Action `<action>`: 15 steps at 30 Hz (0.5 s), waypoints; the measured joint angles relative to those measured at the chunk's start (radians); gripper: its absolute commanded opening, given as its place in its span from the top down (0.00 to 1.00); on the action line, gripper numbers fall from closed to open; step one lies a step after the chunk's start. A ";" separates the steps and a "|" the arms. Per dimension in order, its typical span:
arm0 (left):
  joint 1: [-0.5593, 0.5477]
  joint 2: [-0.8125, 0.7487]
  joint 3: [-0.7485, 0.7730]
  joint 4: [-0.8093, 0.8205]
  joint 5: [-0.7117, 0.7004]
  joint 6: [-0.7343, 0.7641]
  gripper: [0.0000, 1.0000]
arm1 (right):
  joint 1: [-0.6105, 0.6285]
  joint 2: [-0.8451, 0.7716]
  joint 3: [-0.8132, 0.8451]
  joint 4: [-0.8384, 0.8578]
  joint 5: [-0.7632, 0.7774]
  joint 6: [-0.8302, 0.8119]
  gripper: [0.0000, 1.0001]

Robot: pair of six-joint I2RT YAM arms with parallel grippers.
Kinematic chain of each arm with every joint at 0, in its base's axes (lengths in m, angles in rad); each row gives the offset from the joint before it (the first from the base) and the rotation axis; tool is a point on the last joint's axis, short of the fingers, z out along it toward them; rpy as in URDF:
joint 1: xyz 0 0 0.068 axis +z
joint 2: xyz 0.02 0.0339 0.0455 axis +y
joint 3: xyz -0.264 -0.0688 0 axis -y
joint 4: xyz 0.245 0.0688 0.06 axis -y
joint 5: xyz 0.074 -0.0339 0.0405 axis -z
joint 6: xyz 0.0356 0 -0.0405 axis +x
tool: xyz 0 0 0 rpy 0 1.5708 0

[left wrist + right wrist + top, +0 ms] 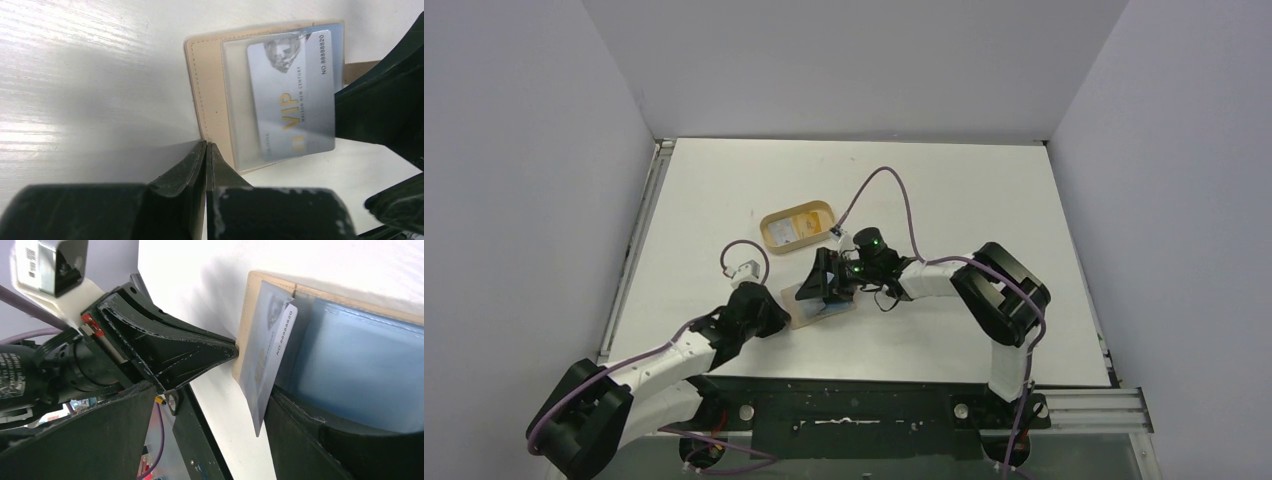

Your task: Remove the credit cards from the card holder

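left arm stretched low toward holder [810, 315], claw [206, 149] pressed together, tips touching holder's edge. right arm bent, reaching in from holder's opposite side, claw [822, 278] spread, one finger beside card [292, 95]. card stuck partly out of holder's clear sleeve.

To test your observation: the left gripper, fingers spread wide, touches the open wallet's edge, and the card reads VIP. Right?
No: the left gripper has its fingers shut together, as the left wrist view shows. It does touch the edge of the open wallet, and the card reads VIP.
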 measured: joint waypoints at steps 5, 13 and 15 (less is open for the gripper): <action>0.000 0.017 0.010 0.002 0.006 0.000 1.00 | -0.039 -0.014 -0.015 0.010 -0.022 0.000 0.22; 0.000 0.045 0.023 0.014 0.013 0.000 1.00 | -0.068 -0.014 -0.055 0.005 -0.035 -0.016 0.24; 0.000 0.049 0.025 0.016 0.014 0.000 1.00 | -0.069 -0.014 -0.061 -0.007 -0.036 -0.031 0.26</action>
